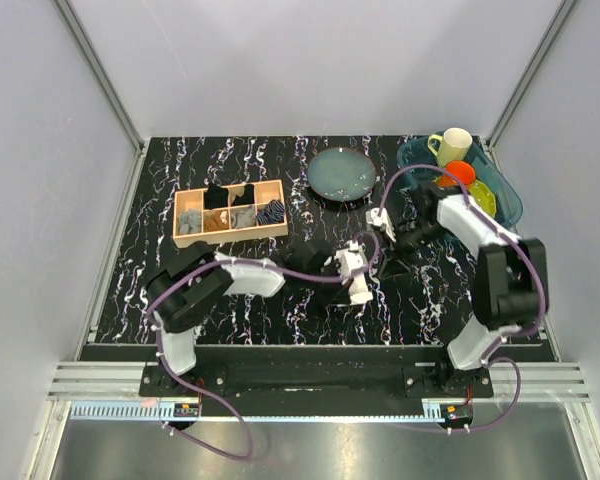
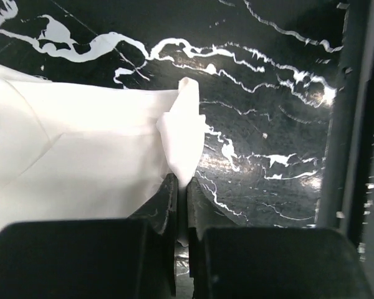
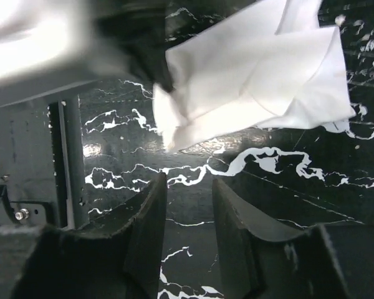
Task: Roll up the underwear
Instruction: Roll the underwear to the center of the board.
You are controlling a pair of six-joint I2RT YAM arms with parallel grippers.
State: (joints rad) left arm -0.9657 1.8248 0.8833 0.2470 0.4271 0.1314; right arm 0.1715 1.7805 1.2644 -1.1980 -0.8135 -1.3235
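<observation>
The underwear point(image 2: 81, 149) is a plain white cloth lying partly folded on the black marble table. My left gripper point(image 2: 182, 187) is shut on a raised corner fold of it, with cloth pinched between the fingertips. In the right wrist view the underwear point(image 3: 262, 75) lies ahead, and the left gripper point(image 3: 131, 37) shows blurred at its left corner. My right gripper point(image 3: 188, 187) is open and empty, a short way from the cloth's near edge, above bare table. In the top view the two grippers point(image 1: 365, 272) point(image 1: 388, 240) meet mid-table and largely hide the cloth.
A wooden divider box point(image 1: 183, 240) with small dark, grey and striped cloth rolls stands at back left. A dark round plate point(image 1: 341, 174) sits at back centre. A teal tray point(image 1: 510, 195) with a yellow cup point(image 1: 453, 146) and orange cup point(image 1: 461, 172) is at back right.
</observation>
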